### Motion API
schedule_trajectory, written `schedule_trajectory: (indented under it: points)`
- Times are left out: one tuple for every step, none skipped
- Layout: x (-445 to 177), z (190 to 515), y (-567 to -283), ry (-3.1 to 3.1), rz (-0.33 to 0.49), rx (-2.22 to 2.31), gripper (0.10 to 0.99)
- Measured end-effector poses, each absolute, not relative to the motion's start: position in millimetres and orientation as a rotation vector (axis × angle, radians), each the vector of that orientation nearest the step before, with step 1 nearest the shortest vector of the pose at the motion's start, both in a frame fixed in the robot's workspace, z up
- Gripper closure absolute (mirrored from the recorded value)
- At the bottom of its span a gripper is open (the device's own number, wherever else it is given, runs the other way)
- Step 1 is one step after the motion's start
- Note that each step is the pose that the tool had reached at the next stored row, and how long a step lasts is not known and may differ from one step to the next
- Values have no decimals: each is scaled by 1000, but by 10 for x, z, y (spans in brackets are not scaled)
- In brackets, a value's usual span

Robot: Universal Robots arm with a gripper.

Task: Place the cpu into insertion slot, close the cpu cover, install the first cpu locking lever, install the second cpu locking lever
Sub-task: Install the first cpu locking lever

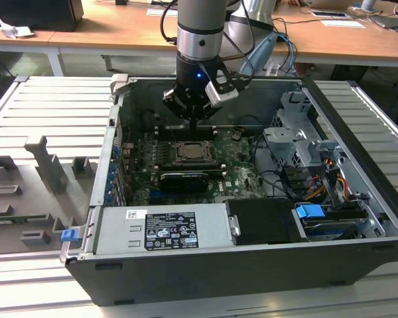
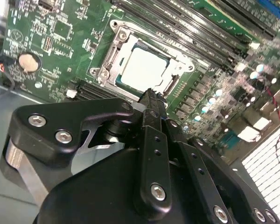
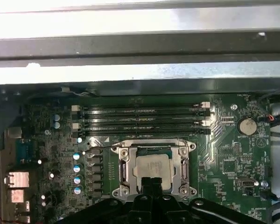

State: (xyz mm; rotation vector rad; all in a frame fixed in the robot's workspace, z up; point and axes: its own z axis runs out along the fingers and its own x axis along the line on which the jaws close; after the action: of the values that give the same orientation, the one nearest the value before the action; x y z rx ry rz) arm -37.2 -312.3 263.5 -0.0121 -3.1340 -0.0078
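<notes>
Cpu [image 2: 142, 70] seated: one pale silver square lies flat in the insertion slot [image 3: 154, 150] on the green motherboard [image 2: 51, 42], its metal top showing through the cut-out of the one cpu cover [image 3: 182, 168], which lies down around it in both wrist views. My one hand [image 2: 149, 95] hangs close over the edge of that frame, its two black fingers [image 2: 151, 140] drawn narrow, tips together, holding nothing; I cannot tell whether the tips touch the metal. In the exterior view the hand [image 1: 194, 122] points straight down inside the open computer case [image 1: 252, 271], above the socket. One thin wire lever [image 3: 102, 148] runs out from a corner of the socket toward a column of blue-topped capacitors [image 3: 77, 168]; whether it is latched I cannot tell. Four long black memory slots [image 3: 140, 116] lie side by side just beside the socket in the first wrist view, and one round coin cell [image 3: 246, 125] sits apart from them on the board. In the exterior view one black graphics card [image 1: 182, 179] lies nearer the camera than the socket, one silver power supply [image 1: 162, 228] sits along the case's front wall, a blue tab [image 1: 311, 213] shows inside the case and a second blue tab [image 1: 69, 234] at its outer corner on the exterior view's left. The case rests on a ribbed grey tabletop [image 1: 371, 112].
</notes>
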Motion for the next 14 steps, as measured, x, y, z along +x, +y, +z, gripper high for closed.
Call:
schedule_trajectory:
  points:
    - [-372,2635,-3123,-3134,-8,12,980]
    - [-371,2635,-3123,-3134,-8,29,980]
    - [-371,2635,-3123,-3134,-8,48,980]
    - [-371,2635,-3123,-3134,-8,53,980]
    - [-373,2635,-3123,-3133,-7,54,980]
    - [-381,2635,-3122,-3134,-8,55,980]
    - [-389,2635,-3122,-3134,-8,54,980]
    - [-403,2635,-3123,-3134,-8,54,980]
    - [-428,2635,-3123,-3135,-8,54,980]
    - [-458,2635,-3123,-3136,-9,54,980]
    - [-512,2635,-3123,-3140,-10,55,980]
    - [-544,2635,-3123,-3142,-18,55,980]
    - [-570,2635,-3123,-3144,-32,55,980]
    - [-593,2635,-3123,-3146,-51,55,980]
